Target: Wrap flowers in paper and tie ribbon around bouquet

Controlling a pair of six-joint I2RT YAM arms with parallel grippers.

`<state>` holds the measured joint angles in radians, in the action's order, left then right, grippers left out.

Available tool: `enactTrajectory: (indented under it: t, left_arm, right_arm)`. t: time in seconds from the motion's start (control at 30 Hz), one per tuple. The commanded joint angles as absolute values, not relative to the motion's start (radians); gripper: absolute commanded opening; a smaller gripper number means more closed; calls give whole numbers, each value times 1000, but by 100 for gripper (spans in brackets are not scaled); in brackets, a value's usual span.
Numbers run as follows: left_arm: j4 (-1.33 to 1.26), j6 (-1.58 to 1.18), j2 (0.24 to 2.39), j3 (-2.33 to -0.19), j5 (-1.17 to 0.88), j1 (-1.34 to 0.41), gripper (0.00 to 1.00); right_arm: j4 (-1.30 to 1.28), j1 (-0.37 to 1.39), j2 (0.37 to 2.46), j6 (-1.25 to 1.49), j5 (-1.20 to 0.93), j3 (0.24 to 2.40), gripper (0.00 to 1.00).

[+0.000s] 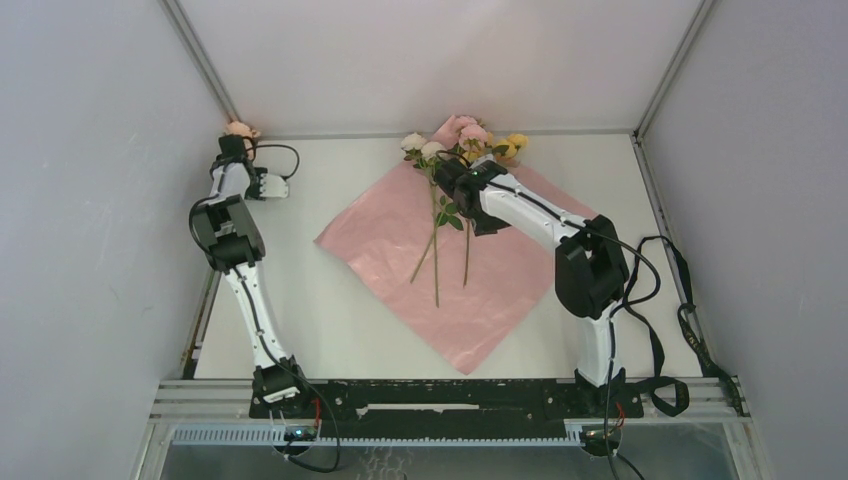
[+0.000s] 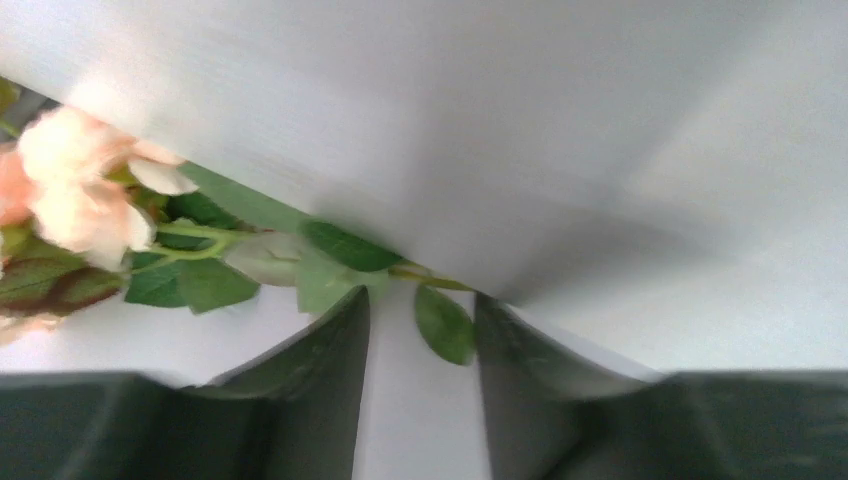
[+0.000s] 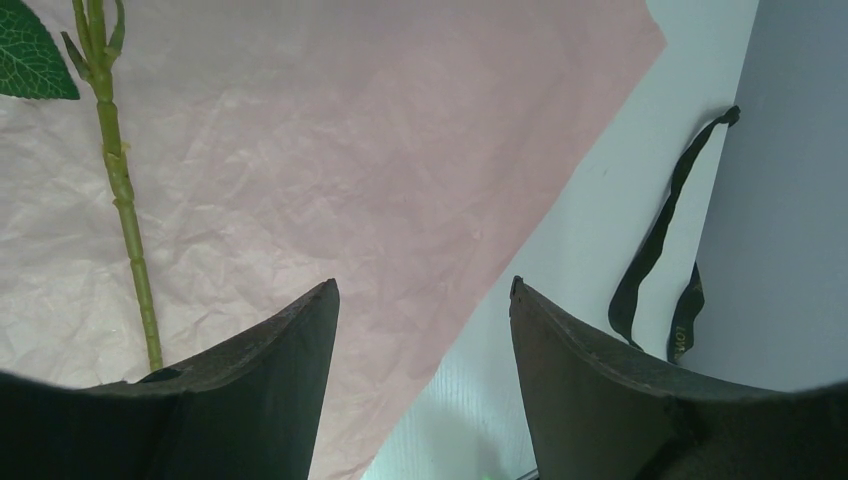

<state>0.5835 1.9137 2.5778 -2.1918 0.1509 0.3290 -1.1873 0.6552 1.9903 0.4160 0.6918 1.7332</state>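
Several flowers (image 1: 440, 200) lie on the crinkled pink paper (image 1: 500, 280), blooms at its far corner and stems pointing toward me. My right gripper (image 1: 447, 170) hovers over them, open and empty (image 3: 422, 290), with one green stem (image 3: 125, 210) to its left. One more peach-pink flower (image 1: 240, 129) lies in the far left corner against the wall. My left gripper (image 2: 420, 310) is there, jaws apart. That flower's stem (image 2: 430, 277) crosses just beyond the fingertips and a leaf (image 2: 445, 325) hangs between them. The black ribbon (image 3: 655, 240) lies on the table along the right wall (image 1: 700, 345).
Grey walls close in the table on the left, back and right. The left gripper works tight against the back-left corner (image 2: 520, 150). Black arm cables (image 1: 655, 340) loop near the right arm's base, close to the ribbon.
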Motion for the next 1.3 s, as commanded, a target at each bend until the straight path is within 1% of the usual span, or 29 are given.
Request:
enactTrajectory:
  t: [0.0, 0.03, 0.07, 0.13, 0.27, 0.43, 0.6, 0.7, 0.83, 1.1, 1.2, 1.27]
  left_arm:
    - [581, 1975, 2586, -2243, 86, 321, 18]
    - [562, 1957, 2584, -2239, 73, 321, 3]
    - [532, 1936, 2581, -2227, 61, 321, 0]
    - [468, 1894, 2573, -2192, 48, 321, 0]
    - [213, 1759, 2545, -2124, 58, 322, 0]
    - [172, 1531, 2473, -2165, 22, 348, 0]
    - [97, 1444, 2286, -1981, -13, 356, 0]
    - [129, 1391, 2189, -1919, -41, 353, 0]
    - [287, 1294, 2037, -1822, -80, 338, 0]
    - [555, 1079, 1630, -1367, -248, 238, 0]
    - [615, 984, 1504, -1216, -310, 206, 0]
    - [648, 982, 1445, -1126, -311, 174, 0]
  right_arm:
    - [-1201, 653, 1996, 415, 713, 1782, 72]
    - [-1200, 651, 1995, 415, 713, 1782, 72]
    - [-1201, 652, 1994, 417, 712, 1780, 72]
    - [-1201, 649, 1990, 417, 712, 1779, 72]
    - [-1202, 650, 1980, 416, 713, 1775, 72]
    - [-1204, 653, 1963, 422, 717, 1770, 72]
    - [-1203, 661, 1946, 427, 718, 1758, 72]
    - [-1203, 674, 1934, 432, 721, 1756, 72]
    - [-1199, 693, 1907, 443, 729, 1735, 72]
    - [-1163, 738, 1804, 475, 743, 1609, 72]
    - [-1145, 753, 1756, 490, 748, 1544, 72]
    - [-1127, 762, 1727, 496, 740, 1503, 73]
